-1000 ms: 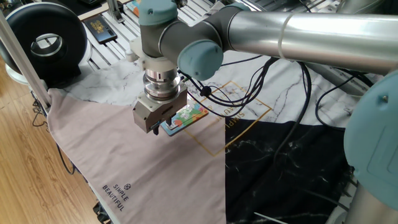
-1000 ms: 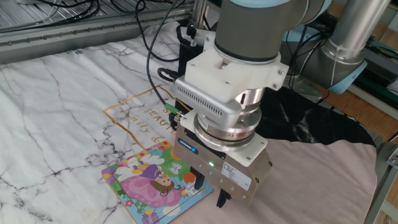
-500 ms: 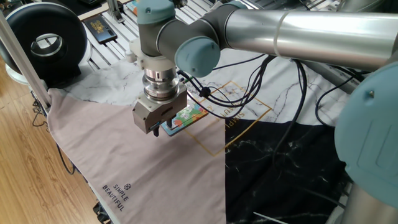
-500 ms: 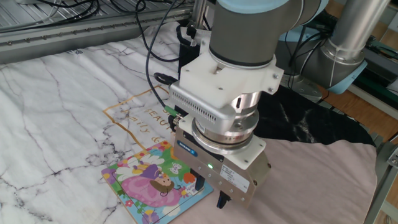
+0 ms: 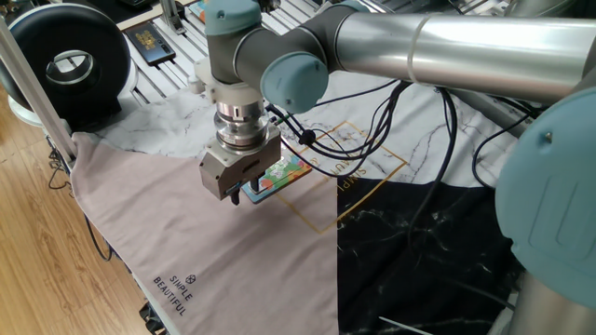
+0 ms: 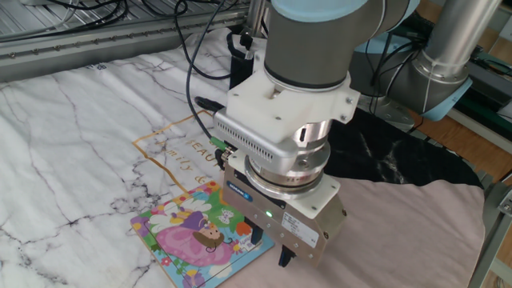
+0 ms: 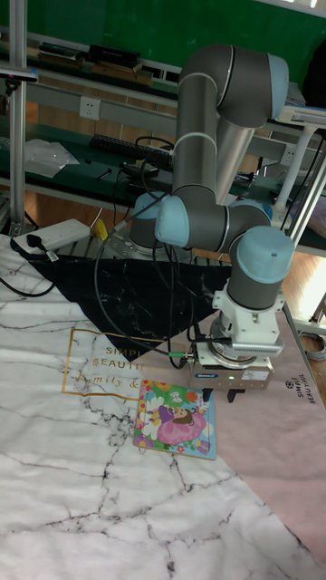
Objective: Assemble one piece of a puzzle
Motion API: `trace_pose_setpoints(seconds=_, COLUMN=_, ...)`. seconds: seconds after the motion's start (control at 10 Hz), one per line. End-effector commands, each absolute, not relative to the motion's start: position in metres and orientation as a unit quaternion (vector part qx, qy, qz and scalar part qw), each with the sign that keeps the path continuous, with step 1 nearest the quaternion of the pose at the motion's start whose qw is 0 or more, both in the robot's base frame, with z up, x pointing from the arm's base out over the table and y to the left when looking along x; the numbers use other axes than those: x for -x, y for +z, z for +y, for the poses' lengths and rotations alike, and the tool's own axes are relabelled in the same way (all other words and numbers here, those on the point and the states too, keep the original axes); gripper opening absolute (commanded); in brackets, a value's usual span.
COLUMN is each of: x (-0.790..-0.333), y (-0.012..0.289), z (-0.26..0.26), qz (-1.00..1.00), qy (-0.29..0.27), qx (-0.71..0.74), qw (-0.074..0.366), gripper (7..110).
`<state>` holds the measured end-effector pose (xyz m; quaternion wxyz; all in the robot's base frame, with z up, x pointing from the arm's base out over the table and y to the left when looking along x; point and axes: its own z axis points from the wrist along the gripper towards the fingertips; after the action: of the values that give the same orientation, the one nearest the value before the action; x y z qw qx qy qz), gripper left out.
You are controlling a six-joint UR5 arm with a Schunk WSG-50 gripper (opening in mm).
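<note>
1. Gripper [image 6: 270,250] sits low over the right edge of the puzzle [image 6: 202,234], fingertips at or just above the board near its corner. Contact can't be confirmed from any view.
2. Puzzle lies flat on the marble cloth [image 6: 72,144], right at the seam with the pink cloth [image 5: 140,214], just below the gold-printed frame [image 7: 95,370]. In the tall view the board [image 7: 175,419] is just left of the gripper [image 7: 222,395].
3. Finger state: partly open. The tips show below the gripper body in both fixed views, but the tall view is too small. One dark fingertip [image 6: 285,258] shows beside the board, another [image 6: 256,236] over its edge. No loose piece is visible between them, so whether one is pinched is unknown.
4. Change over the last second: small. Wrist has crept slightly left in the other fixed view and the tool has barely shifted in the first. Height looks about constant. Board hasn't moved.
5. My read: this is fine alignment or pressing at the board's edge, not transport. Late in the task.
6. Risk: the board is loose on cloth, so side load from the fingers could slide it instead of seating a piece.
</note>
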<state>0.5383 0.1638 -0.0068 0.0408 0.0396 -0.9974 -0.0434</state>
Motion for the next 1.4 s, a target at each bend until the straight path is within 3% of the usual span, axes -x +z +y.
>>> trace_pose_setpoints(seconds=0.0, x=-0.540, y=-0.007, z=0.165, qz=-0.997, qy=-0.049, qx=-0.035, qw=0.043, gripper=44)
trace_pose_setpoints(seconds=1.3, x=-0.542, y=0.004, z=0.161, qz=-0.996, qy=-0.055, qx=-0.042, qw=0.050, gripper=44)
